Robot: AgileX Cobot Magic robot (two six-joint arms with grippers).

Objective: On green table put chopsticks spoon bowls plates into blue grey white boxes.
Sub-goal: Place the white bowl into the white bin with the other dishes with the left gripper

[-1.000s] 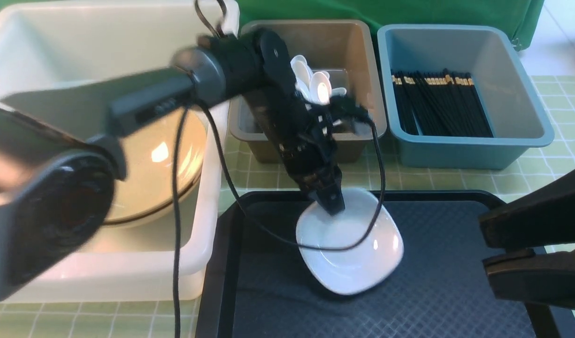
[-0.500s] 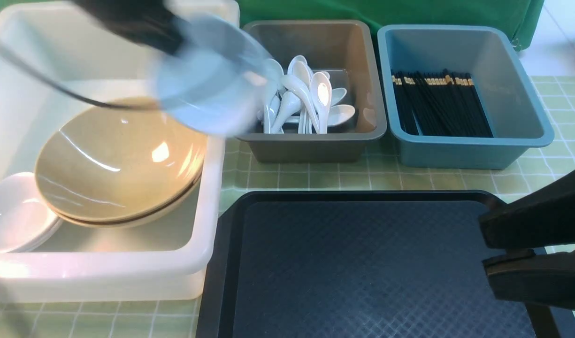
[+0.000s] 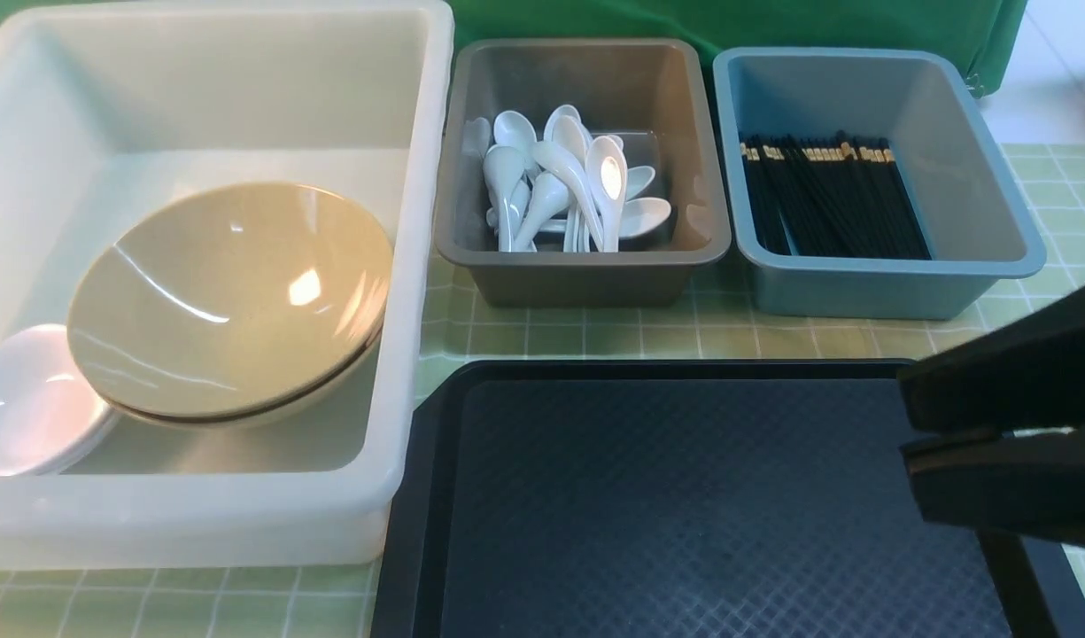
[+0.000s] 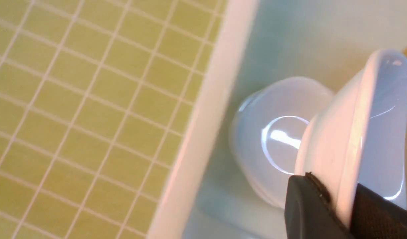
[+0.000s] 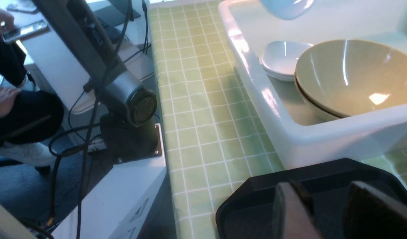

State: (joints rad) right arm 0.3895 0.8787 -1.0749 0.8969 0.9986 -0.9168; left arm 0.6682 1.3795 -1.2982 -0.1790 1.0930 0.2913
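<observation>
My left fingers [image 4: 306,212] are clamped on the rim of a white plate [image 4: 382,109], one finger on each face, so the plate hangs tilted on its edge. It is up over the white box [image 4: 203,132], above the stack of plates [image 4: 273,139] that lies inside, and clear of that stack. The front view does not show this arm or the held plate.

Seen from the front, the white box fills the 9 to 10 o'clock part of the tabletop [image 3: 595,337]. The plate stack sits in the box's 7 o'clock corner. Just beside it, toward 3 o'clock, lie two nested tan bowls [image 3: 232,292], tilted, with their rim over the stack's edge.

At 12 o'clock stands the grey box [image 3: 586,283] with a heap of white spoons [image 3: 569,186]. At 2 o'clock stands the blue box [image 3: 861,288], and black chopsticks [image 3: 834,199] lie in it side by side. Each box stands just beside its neighbour.

The black tray [image 3: 684,514] lies at 6 o'clock, bare.

My right fingers [image 5: 291,212] hover at 4 o'clock over the tray's edge. They are parted, with a gap between them and nothing in it.
</observation>
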